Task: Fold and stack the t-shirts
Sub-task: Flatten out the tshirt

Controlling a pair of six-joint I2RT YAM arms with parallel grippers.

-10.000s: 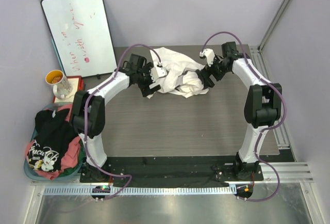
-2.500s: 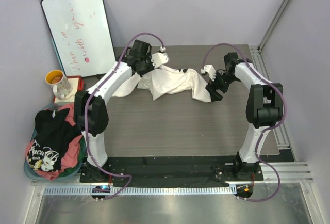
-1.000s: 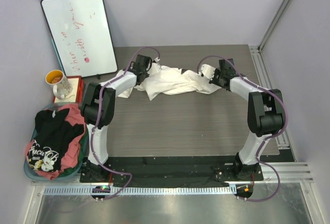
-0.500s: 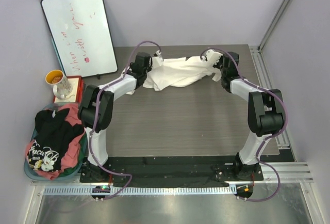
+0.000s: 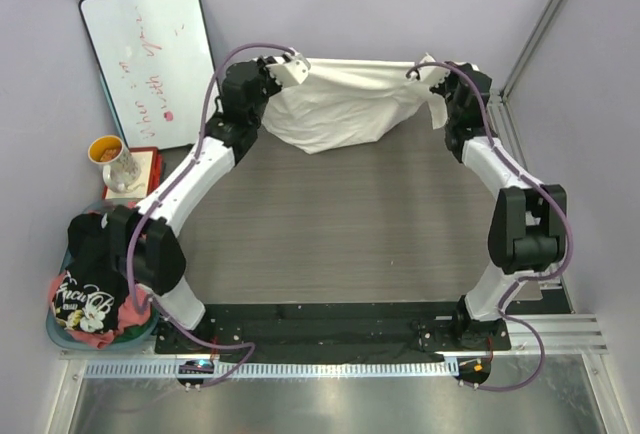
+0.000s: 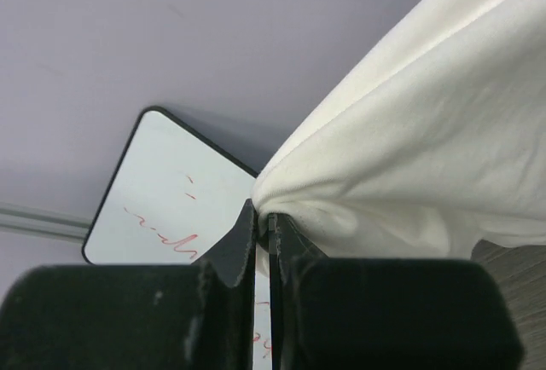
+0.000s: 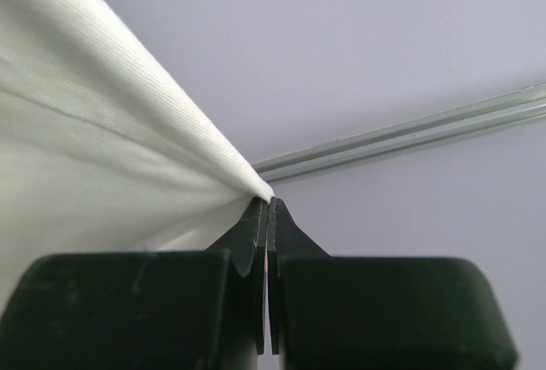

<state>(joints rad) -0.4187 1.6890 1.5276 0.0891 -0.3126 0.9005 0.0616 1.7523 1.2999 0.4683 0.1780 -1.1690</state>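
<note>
One white t-shirt (image 5: 340, 109) hangs between left claw (image 6: 264, 216) and right claw (image 7: 268, 208) above table (image 5: 350, 224).

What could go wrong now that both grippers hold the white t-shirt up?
The left gripper and right gripper each pinch only a thin fold of the white t-shirt at their tips, so it could slip free. The shirt is stretched taut between them, but it may still land creased. The left arm passes close to the whiteboard and might bump it.

White t-shirt (image 5: 340, 104) spread taut, aloft
</note>
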